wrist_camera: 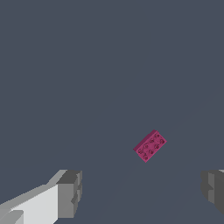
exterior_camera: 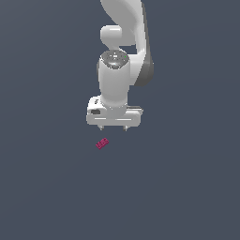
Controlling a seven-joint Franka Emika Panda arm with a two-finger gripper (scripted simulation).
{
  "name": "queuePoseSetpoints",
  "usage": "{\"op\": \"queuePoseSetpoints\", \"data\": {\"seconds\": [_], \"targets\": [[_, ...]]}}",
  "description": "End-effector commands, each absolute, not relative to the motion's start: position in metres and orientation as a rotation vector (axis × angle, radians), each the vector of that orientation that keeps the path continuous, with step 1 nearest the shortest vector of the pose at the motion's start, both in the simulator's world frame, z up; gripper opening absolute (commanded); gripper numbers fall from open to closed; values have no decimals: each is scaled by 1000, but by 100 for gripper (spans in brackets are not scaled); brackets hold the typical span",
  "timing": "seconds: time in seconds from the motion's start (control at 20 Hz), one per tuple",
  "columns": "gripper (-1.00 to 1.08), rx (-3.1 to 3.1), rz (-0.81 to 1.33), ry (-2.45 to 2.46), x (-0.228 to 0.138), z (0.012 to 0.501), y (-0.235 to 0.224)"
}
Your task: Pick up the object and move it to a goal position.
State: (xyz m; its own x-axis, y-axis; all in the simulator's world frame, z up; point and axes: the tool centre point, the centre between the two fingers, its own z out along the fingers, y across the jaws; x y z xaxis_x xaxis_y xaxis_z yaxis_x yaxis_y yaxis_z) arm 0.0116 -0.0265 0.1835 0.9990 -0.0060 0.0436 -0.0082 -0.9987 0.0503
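In the exterior view, the pincer [exterior_camera: 113, 128] is hanging above the desk [exterior_camera: 187, 187], its fingers spread apart and holding nothing; the pink block [exterior_camera: 102, 143] is lying apart from it, toward that view's left. In the wrist view, the block [wrist_camera: 150, 145] is sitting skewed, off-centre between the fingertips [wrist_camera: 70, 192]. Centring over it and turning to match its narrow sides before descending seems wise.

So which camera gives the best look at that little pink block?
The wrist view: the pink block fills more of the picture, and its bumps and slanted edges are plain, between the open end effector's fingers. The exterior view shows it only as a tiny speck below the end effector.
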Motion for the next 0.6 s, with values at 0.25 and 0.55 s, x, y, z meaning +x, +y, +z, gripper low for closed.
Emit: {"op": "queuePoseSetpoints", "data": {"seconds": [0.25,0.55], "targets": [[100,3098,60,-139,11,171,-33],[100,3096,48,-367,9,149,-44]]}}
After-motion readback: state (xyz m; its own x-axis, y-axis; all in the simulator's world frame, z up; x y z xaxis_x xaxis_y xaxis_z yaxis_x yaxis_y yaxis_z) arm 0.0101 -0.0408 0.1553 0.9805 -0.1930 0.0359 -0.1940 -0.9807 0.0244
